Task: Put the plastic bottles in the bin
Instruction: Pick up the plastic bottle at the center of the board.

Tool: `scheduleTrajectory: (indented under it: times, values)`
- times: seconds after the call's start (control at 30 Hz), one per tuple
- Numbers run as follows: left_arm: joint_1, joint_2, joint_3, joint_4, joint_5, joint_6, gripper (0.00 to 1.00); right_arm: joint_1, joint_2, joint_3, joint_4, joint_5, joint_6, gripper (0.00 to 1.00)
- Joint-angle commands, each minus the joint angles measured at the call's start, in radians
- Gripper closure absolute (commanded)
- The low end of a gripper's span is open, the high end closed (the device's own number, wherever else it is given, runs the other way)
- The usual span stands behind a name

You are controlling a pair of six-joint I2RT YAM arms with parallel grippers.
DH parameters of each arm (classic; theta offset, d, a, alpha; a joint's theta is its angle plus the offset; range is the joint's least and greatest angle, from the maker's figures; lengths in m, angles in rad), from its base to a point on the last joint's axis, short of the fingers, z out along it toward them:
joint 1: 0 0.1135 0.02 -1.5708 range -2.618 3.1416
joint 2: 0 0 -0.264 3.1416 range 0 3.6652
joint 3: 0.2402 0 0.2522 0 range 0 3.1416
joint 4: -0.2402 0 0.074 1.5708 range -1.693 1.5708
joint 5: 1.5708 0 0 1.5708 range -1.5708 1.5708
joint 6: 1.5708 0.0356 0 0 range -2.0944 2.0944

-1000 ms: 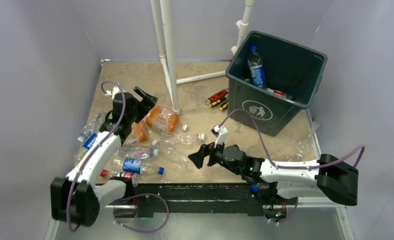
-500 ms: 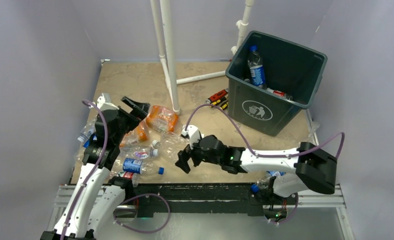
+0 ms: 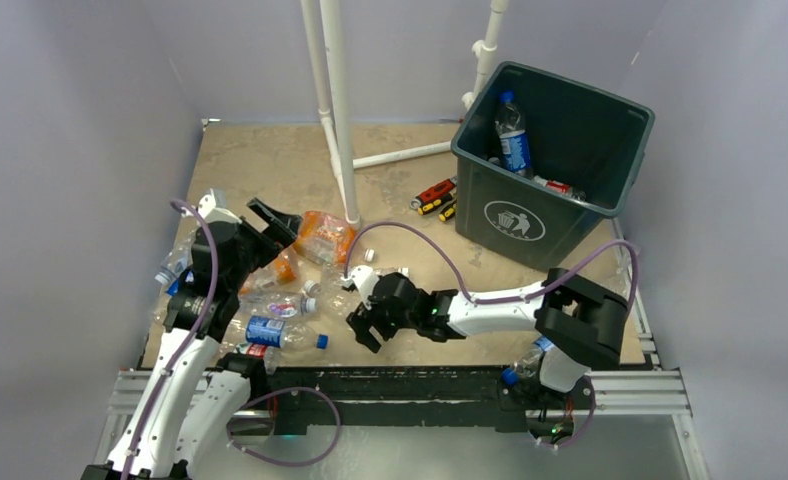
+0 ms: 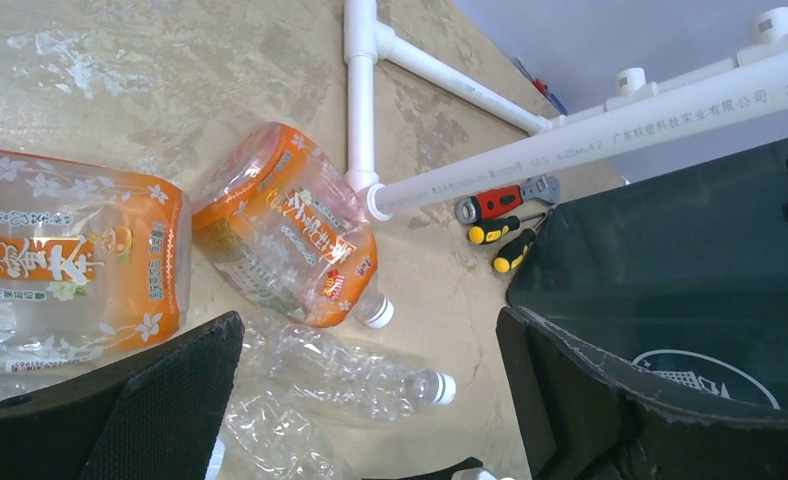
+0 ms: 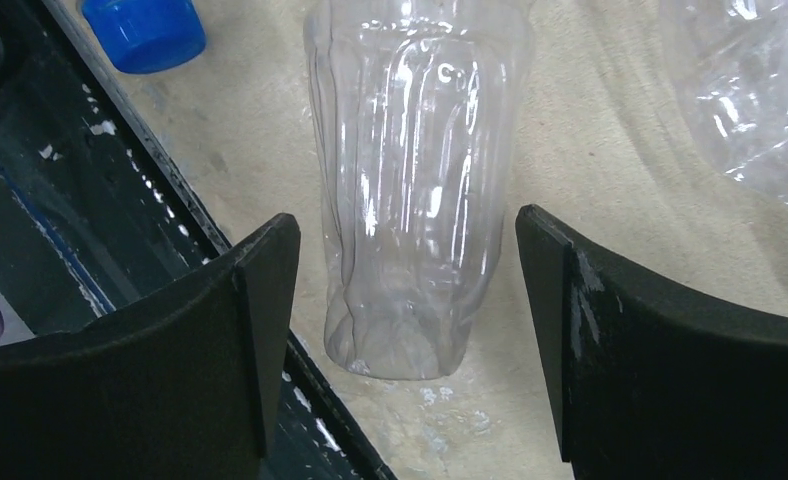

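Note:
Several crushed plastic bottles lie at the table's left front: two orange-labelled ones (image 3: 323,236) (image 4: 288,237), a blue Pepsi one (image 3: 266,330) and clear ones (image 4: 362,376). The dark green-grey bin (image 3: 570,110) stands at the back right with a Pepsi bottle (image 3: 511,135) inside. My left gripper (image 3: 273,222) is open and empty, above the orange bottles; it also shows in the left wrist view (image 4: 370,400). My right gripper (image 3: 362,326) is open, low over the table. In the right wrist view (image 5: 410,340) a clear crushed bottle (image 5: 410,180) lies just ahead between its fingers (image 5: 255,330), not gripped.
White PVC pipes (image 3: 337,110) rise from the table's middle back. Red, yellow and black tools (image 3: 435,197) lie left of the bin. The black front rail (image 5: 80,230) runs right beside the clear bottle. A blue cap (image 5: 145,30) lies near it.
My right arm has swung left from the table's middle to the clear bottle at the front edge. My left arm drew back a little towards the left, still open.

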Motion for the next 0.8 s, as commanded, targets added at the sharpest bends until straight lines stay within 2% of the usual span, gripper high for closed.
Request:
scheduleTrajectory:
  times: [0.0,0.2,0.4,0.53,0.77]
  values:
    - [0.000,-0.024,0.000,-0.004,0.027,0.020,0.02,0.010,0.026,0.042,0.042,-0.057,-0.022,0.21]
    - [0.000,-0.064,-0.016,-0.032,0.032,0.022,0.02,0.021,0.071,0.092,0.044,-0.063,-0.026,0.22]
    - [0.000,-0.092,-0.005,-0.066,0.022,0.034,0.02,0.031,0.061,0.101,0.025,-0.035,-0.026,0.44]
    - [0.000,-0.114,0.006,-0.061,0.014,0.030,0.02,0.033,-0.032,0.066,0.001,0.004,-0.024,0.51]
    - [0.000,-0.101,0.101,-0.066,0.012,0.038,0.02,0.035,-0.247,0.003,-0.046,0.017,0.020,0.54]
